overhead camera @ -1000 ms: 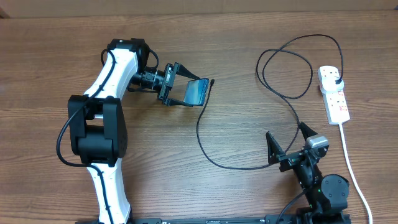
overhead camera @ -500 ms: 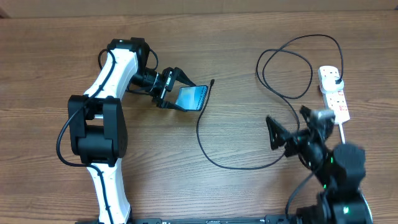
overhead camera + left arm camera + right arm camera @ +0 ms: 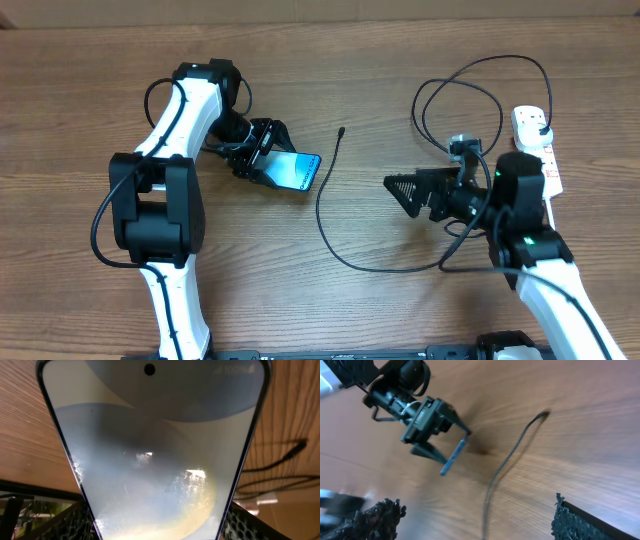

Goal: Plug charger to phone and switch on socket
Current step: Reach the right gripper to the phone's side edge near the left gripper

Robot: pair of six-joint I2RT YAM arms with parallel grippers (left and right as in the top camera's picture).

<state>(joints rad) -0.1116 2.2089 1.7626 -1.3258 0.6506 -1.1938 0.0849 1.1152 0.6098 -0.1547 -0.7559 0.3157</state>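
Note:
My left gripper (image 3: 272, 158) is shut on the phone (image 3: 300, 170), gripping its two long edges and holding it tilted at the table's left centre. The light blue screen fills the left wrist view (image 3: 150, 450). The charger (image 3: 322, 205) lies as a thin black cable; its connector tip (image 3: 342, 130) rests just right of the phone, not touching it. The cable loops right to its plug (image 3: 541, 126), which sits in the white socket (image 3: 524, 119). My right gripper (image 3: 405, 190) is open and empty, above the table right of the cable. In the right wrist view the cable (image 3: 512, 455) runs between its fingers (image 3: 475, 520).
My right arm covers the lower part of the socket and its white cord. The cable makes wide loops (image 3: 460, 100) at the back right. Bare wooden table (image 3: 80, 100) lies at the far left and along the front.
My left gripper tipped the phone down and drew it left, away from the connector tip. My right arm moved back from the front edge and swung left towards the cable, jaws open.

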